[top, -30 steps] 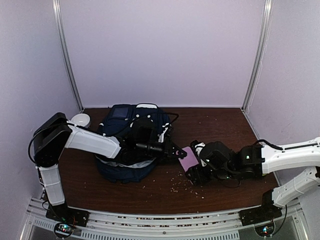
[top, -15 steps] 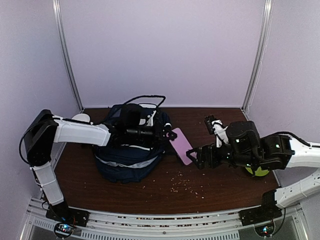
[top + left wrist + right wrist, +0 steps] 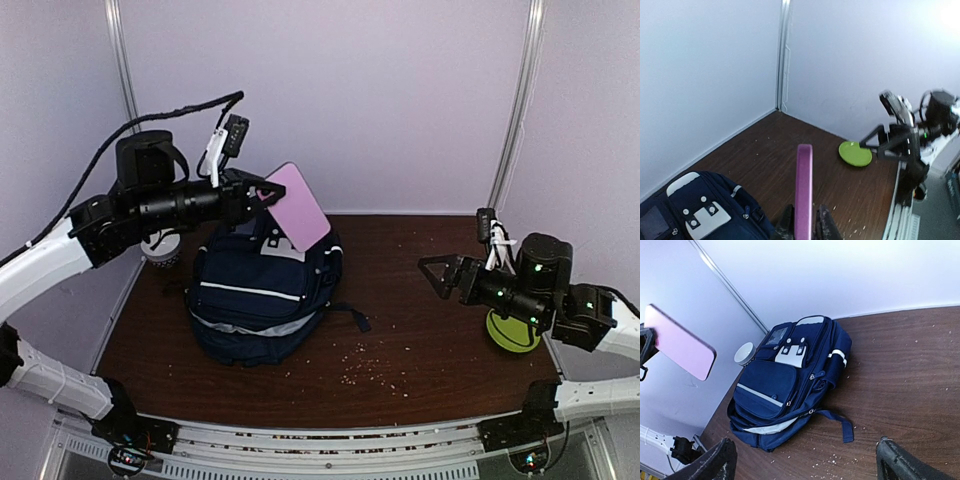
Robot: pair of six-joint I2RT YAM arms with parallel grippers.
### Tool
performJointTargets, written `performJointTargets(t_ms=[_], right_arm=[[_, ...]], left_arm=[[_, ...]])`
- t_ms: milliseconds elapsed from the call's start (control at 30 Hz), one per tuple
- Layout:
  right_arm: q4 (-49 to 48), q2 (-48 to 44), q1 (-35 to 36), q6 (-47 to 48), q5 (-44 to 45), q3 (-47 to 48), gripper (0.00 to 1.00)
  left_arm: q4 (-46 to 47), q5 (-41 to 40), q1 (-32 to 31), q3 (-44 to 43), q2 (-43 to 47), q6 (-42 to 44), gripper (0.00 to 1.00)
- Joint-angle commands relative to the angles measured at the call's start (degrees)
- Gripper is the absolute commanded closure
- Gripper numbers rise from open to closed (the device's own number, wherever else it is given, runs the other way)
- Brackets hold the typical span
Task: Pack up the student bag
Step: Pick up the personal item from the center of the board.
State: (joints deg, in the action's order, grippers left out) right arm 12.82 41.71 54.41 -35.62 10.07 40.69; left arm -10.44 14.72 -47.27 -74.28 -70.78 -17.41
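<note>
The student bag, navy with white stripe trim and a white buckle patch, lies on the brown table at centre left; it also shows in the right wrist view and at the lower left of the left wrist view. My left gripper is raised high above the bag's back end, shut on a thin flat pink book. The left wrist view shows that book edge-on between the fingers. My right gripper hangs wide open to the right of the bag, holding nothing.
A lime green plate lies on the table under my right arm, also seen from the left wrist. A white bowl stands left of the bag at the wall. Crumbs are scattered near the front. A dark strap trails from the bag.
The right gripper let go of the pink book, opened wide and pulled back to the right. The left arm lifted the book from beside the bag to high above it.
</note>
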Motion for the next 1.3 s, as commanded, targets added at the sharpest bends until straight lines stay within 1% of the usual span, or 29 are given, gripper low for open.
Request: performJointTargets(t_ms=[0,67,167,233,267,433,467,567,633,667,733,767,800,900,1000,1133,1267], right_arm=[[-6.0,0.5,-4.7,-3.5,-14.5,-1.1,0.03],[-7.8,1.1,-7.1,-4.6,-20.0,-1.7,0.03],[-13.6,2.2,-8.7,-7.7,-26.6,-4.0,0.04],[-17.8,3.8,-9.2,-10.8,-32.0,-5.3,0.04],[-19.7,5.0,-9.2,-12.0,-34.7,-5.7,0.04],[-28.8,11.4,-9.2,-18.0,-46.1,-6.0,0.06],[-30.2,12.6,-9.2,-19.0,-47.8,-6.0,0.07],[-34.8,15.4,-9.0,-21.9,-52.4,-6.8,0.07],[-37.1,16.6,-9.1,-23.4,-54.7,-8.0,0.07],[-38.5,17.1,-8.9,-24.2,-55.9,-8.8,0.07],[-41.2,18.6,-8.9,-26.4,-58.5,-10.0,0.08],[-42.1,19.4,-8.8,-27.4,-59.6,-10.5,0.08],[-43.6,20.1,-8.6,-28.2,-60.5,-10.9,0.09],[-47.4,22.1,-6.9,-30.1,-62.9,-11.8,0.09],[-52.4,24.0,-5.2,-32.3,-64.8,-12.3,0.10],[-66.6,28.9,-3.3,-41.6,-66.7,-14.4,0.11],[-74.6,32.6,-2.8,-46.2,-67.1,-15.6,0.14]], left_arm=[[-6.6,-8.7,-8.3,8.6,7.0,25.9,1.00],[-2.5,-8.3,-10.8,14.4,11.6,29.8,1.00],[7.0,-7.3,-14.0,23.4,18.4,35.2,1.00],[9.7,-9.8,-17.5,26.1,20.8,41.0,1.00],[9.8,-11.3,-19.3,26.1,21.0,43.7,1.00],[10.0,-19.4,-29.5,24.2,18.5,58.3,1.00],[10.2,-21.4,-31.6,24.0,17.4,62.3,1.00],[13.2,-27.3,-37.8,24.5,14.0,69.7,1.00],[19.0,-31.2,-42.0,26.7,11.7,75.8,1.00],[24.8,-33.4,-44.1,28.5,10.1,79.7,1.00],[33.2,-37.5,-47.3,32.4,7.3,88.1,1.00],[37.6,-38.6,-48.2,33.9,6.2,91.4,1.00],[39.9,-39.0,-48.6,34.7,5.4,93.5,1.00],[43.8,-39.3,-49.3,36.1,3.8,97.6,1.00],[46.0,-40.4,-49.6,37.0,2.3,101.1,1.00],[47.2,-41.2,-51.1,37.3,0.5,103.3,1.00],[47.8,-41.9,-51.5,37.1,-0.4,104.2,1.00]])
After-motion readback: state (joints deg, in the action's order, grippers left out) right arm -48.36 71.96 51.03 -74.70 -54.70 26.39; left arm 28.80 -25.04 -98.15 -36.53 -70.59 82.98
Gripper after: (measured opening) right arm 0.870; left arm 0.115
